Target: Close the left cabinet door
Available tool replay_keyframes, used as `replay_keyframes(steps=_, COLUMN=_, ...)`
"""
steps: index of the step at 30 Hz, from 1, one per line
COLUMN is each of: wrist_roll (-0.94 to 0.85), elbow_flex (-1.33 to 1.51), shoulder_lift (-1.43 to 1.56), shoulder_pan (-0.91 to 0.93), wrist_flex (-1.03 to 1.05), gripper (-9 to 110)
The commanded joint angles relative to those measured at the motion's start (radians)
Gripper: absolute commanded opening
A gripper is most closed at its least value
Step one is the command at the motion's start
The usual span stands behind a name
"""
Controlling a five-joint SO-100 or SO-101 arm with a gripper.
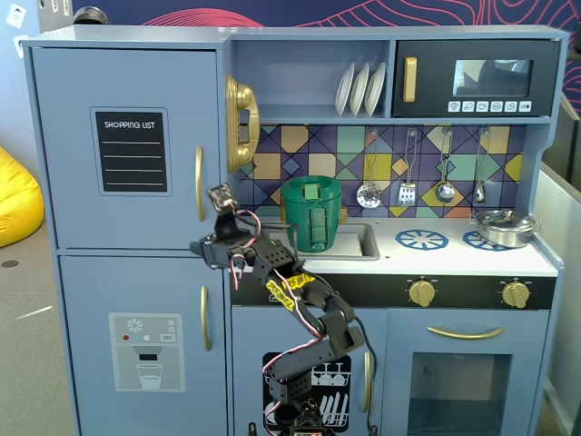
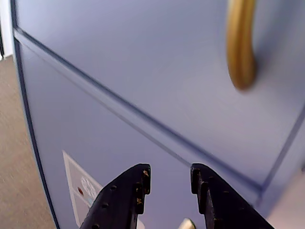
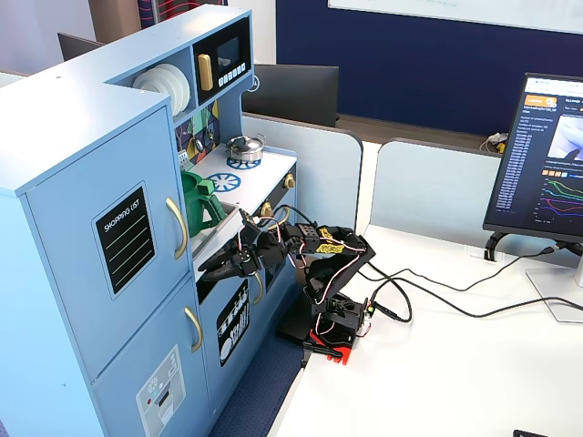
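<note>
The left cabinet door (image 1: 127, 136) sits flush (gold handle (image 1: 199, 183) alongside), the tool (image 2: 167, 179) slightly apart near it

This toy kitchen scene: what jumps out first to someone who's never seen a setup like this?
A tall light-blue toy kitchen fills the view, its upper-left door carrying a black "SHOPPING LIST" panel and a gold handle. In front, a small black robot arm with loose wires reaches toward that door, its gripper open just below the handle. A green pitcher stands by the sink, and a monitor glows on the white table at the right.
</note>
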Motion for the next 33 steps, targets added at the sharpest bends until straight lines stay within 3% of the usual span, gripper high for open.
replay_keyframes(steps=1, wrist_roll=0.040, elbow_flex=0.081, shoulder_lift=0.130, shoulder_pan=0.072, wrist_flex=0.052, gripper=0)
replay_keyframes(steps=22, wrist_roll=0.170, elbow_flex=0.614, shoulder_lift=0.518, shoulder_pan=0.632, wrist_flex=0.569, gripper=0)
replay_keyframes(steps=33, wrist_roll=0.207, elbow_flex=0.807, shoulder_lift=0.689, shoulder_pan=0.701, wrist_flex=0.917, gripper=0)
